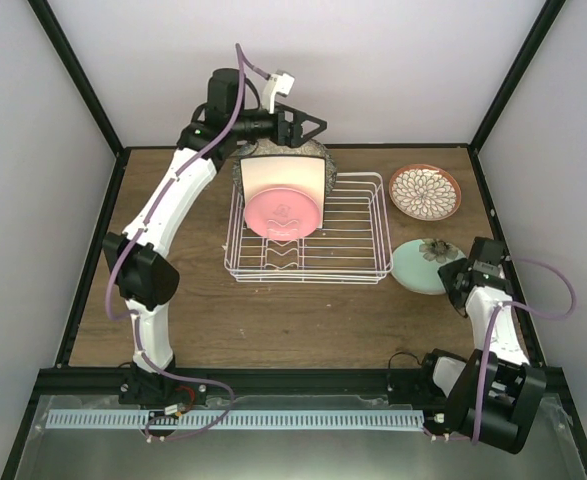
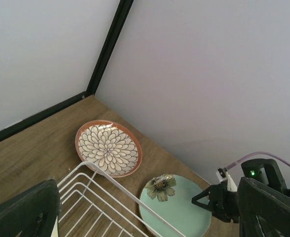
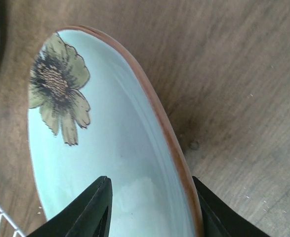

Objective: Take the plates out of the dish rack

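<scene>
Five plates are in view: three in the dish rack (image 1: 353,230) and two on the table (image 1: 273,320). In the rack, which sits mid-table, one pink plate (image 1: 283,212) stands on edge nearest the arms, one cream square plate (image 1: 285,172) is behind it, and one grey speckled plate (image 1: 239,178) is at the back, toward 12 o'clock. From the rack, one floral plate (image 1: 425,191) lies flat at about 2 o'clock and one green plate (image 1: 420,265) lies at about 4 o'clock. The left gripper (image 1: 291,140) hovers over the tops of the racked plates with its fingers spread wide and holding nothing. The right gripper (image 3: 152,197) straddles the green plate's rim, fingers parted, one inside and one outside; it seems not to pinch, though contact is hard to judge.
</scene>
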You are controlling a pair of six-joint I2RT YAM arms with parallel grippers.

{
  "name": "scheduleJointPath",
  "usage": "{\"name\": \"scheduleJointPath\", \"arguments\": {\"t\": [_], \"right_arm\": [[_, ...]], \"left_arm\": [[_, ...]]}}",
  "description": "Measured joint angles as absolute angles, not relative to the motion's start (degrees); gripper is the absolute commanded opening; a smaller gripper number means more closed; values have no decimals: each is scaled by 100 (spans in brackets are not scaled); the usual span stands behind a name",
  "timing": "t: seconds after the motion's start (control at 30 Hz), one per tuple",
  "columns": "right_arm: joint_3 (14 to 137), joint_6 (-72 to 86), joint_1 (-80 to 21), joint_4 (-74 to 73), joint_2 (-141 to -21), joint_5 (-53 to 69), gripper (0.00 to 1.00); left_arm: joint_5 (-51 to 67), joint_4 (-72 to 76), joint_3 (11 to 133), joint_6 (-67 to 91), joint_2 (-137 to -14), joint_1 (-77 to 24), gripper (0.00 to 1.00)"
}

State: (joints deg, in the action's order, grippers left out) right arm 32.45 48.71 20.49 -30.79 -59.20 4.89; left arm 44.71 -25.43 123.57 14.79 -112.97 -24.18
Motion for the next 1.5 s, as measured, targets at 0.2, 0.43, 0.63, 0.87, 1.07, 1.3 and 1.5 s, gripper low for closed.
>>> {"name": "scheduleJointPath", "arguments": {"t": [0.2, 0.43, 0.63, 0.87, 1.07, 1.3, 1.5], "right_arm": [[3022, 4888, 2056, -3096, -5992, 482, 51], [2882, 4884, 2067, -3122, -6213, 421, 82], [2875, 4829, 2082, -3096, -6425, 351, 100], [3227, 4587, 2084, -3575, -6180, 161, 100], [4202, 4246, 2084, -3992, -5542, -38, 100], [4456, 4047, 2086, -4217, -5216, -58, 100], [4403, 4034, 2086, -4246, -5118, 21, 100]], "left_arm": [[4515, -2534, 12053, 1500, -11198, -2418, 100], [4523, -2482, 11664, 1533, -10886, -2418, 100], [4523, -2456, 11395, 1466, -10685, -2418, 100], [4283, -3175, 11343, 115, -10571, -2357, 100], [3557, -4407, 10726, -2939, -10119, -2078, 97], [2694, -4694, 9113, -5293, -9448, -1868, 87], [2226, -4257, 8750, -6027, -9435, -1879, 82]]}}
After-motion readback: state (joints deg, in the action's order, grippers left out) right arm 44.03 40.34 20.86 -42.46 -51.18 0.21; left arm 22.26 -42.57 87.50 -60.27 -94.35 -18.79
